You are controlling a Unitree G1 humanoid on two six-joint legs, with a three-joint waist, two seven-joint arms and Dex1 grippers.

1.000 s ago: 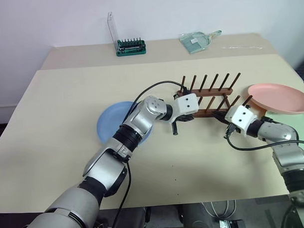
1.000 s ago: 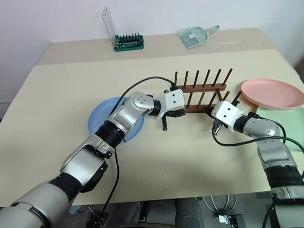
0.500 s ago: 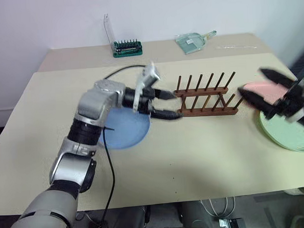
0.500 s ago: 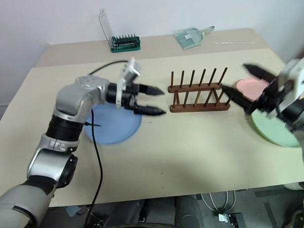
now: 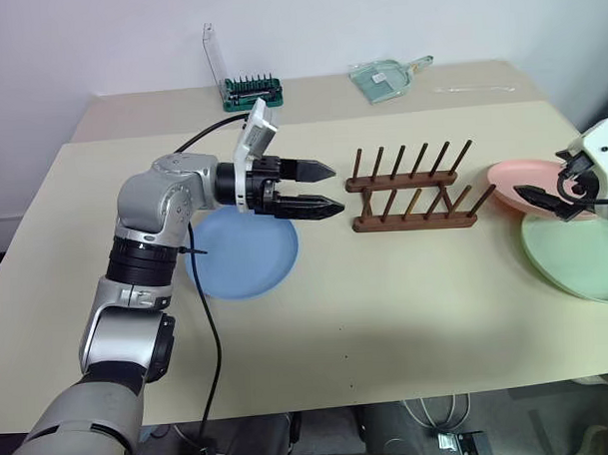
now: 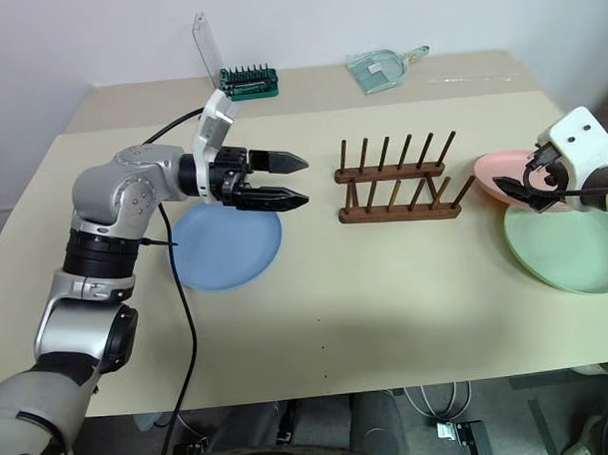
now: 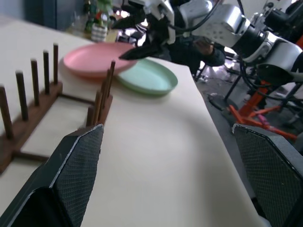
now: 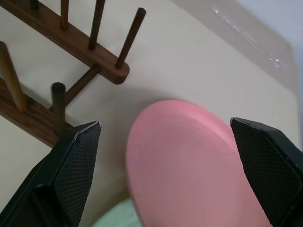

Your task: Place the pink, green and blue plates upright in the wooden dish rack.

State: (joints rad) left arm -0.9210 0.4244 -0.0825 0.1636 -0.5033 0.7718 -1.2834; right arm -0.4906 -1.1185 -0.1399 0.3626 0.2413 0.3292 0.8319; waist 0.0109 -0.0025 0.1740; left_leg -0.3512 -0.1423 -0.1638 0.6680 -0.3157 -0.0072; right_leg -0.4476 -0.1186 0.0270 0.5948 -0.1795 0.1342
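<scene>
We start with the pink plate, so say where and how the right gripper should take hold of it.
Grip the pink plate by the rim nearest the wooden dish rack, coming in low from that side. Its far edge rests on the green plate, so it likely sits tilted, leaving a lip for one finger under. The right gripper already hovers there, open.

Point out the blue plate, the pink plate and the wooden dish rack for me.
blue plate (image 5: 247, 264), left eye view, bare centre.
pink plate (image 8: 199, 161), right wrist view, middle of its face.
wooden dish rack (image 5: 414, 222), left eye view, near rail.
</scene>
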